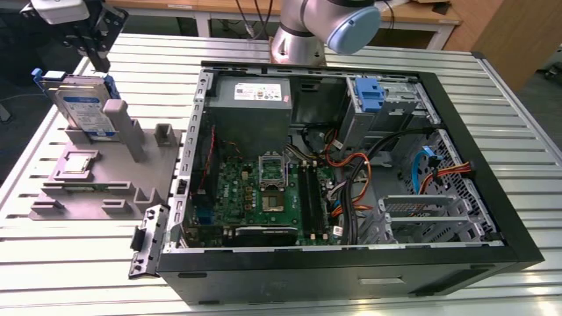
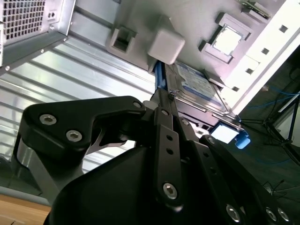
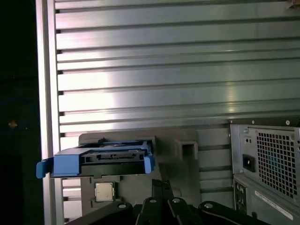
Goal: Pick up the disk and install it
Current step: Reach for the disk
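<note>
The disk (image 1: 83,105) stands on edge in a slot of the grey holder (image 1: 97,191) on the exterior view's left, silver-grey with a white-and-blue label and a blue bracket around it. My gripper (image 1: 101,64) hangs just above and behind the disk's upper edge, apart from it, with its black fingers together and nothing between them. In the first wrist view the disk (image 3: 101,159) shows edge-on in its blue bracket, beyond my gripper (image 3: 161,185). The second wrist view has my gripper (image 2: 164,96) close to the labelled face of the disk (image 2: 197,84).
An open computer case (image 1: 491,197) lies on the slatted metal table (image 1: 88,276), with a grey power-supply box (image 1: 250,99), a motherboard (image 1: 263,191), loose cables and a metal bay with a blue latch (image 1: 370,95). A square chip (image 1: 77,162) sits on the holder.
</note>
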